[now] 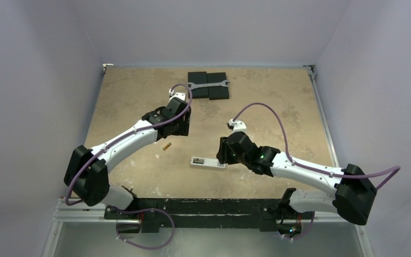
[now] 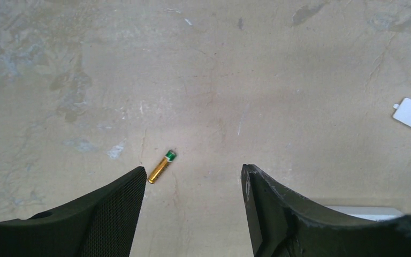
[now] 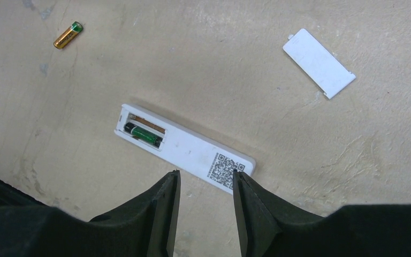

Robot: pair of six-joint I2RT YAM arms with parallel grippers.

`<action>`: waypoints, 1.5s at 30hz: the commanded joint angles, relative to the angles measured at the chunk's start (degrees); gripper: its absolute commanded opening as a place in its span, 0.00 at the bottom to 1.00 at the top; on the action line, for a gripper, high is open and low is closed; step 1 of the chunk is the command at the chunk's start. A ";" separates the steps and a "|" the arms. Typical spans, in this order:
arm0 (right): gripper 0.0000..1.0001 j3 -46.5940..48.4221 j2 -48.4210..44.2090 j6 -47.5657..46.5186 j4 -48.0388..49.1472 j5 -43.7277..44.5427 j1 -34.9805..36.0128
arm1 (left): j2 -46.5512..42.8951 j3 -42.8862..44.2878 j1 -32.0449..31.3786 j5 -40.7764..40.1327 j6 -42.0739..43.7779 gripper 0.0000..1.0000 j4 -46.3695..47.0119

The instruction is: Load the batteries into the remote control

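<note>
- Slim white remote control [image 1: 207, 162], back up and flat on the worktop [image 1: 139, 91], close to the near edge and about midway between the left and right edges. Hard plastic slab, square-cornered, a printed code square at one end, open battery bay [image 3: 142, 128] at the other.
- In that bay, dark green battery [image 3: 144, 135] seated in one slot. Neighbouring slot bare, a coppery strip showing.
- Loose gold battery [image 1: 166, 146] well apart from the remote control, out toward the left edge and a little farther from the near edge. Small smooth cylinder, shiny, green band at one end, probably quick to roll.
- Judged about half done: one cell in, one left to fetch and seat, then perhaps the cover to refit.
- Above the gold battery, left gripper [image 2: 192, 171] spread wide with nothing between the fingers. Battery just past one fingertip, that finger faced with a fine mesh-like pad.
- At the code end of the remote control, right gripper [image 3: 204, 174] parted by a narrow gap, pinching nothing. Touching the casing or not: cannot tell.
- Small flat white cover [image 3: 319, 62] lying apart from the remote control.
- Worktop mottled tan, stone-like, scuffed.
- Grey wrench [image 1: 208, 84] across black pads [image 1: 218, 92] by the far edge.
</note>
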 commanded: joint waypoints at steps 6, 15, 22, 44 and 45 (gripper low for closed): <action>0.48 1.96 -0.92 -2.31 3.95 -3.38 0.14 | 4.56 1.90 1.08 -3.28 6.25 0.61 -6.36; 0.48 1.69 -0.76 -3.31 5.28 -4.36 0.14 | 8.17 0.44 2.62 0.74 9.28 0.53 -7.02; 0.48 1.51 -0.31 -3.40 5.69 -4.70 0.14 | 10.23 -0.64 3.85 3.45 11.25 0.46 -7.31; 0.48 2.47 1.14 -3.49 4.57 -5.03 0.14 | 17.81 -1.81 3.97 8.57 13.23 0.40 -7.12; 0.48 2.40 1.16 -3.49 4.64 -5.04 0.14 | 18.11 -1.69 3.97 8.60 13.23 0.40 -7.12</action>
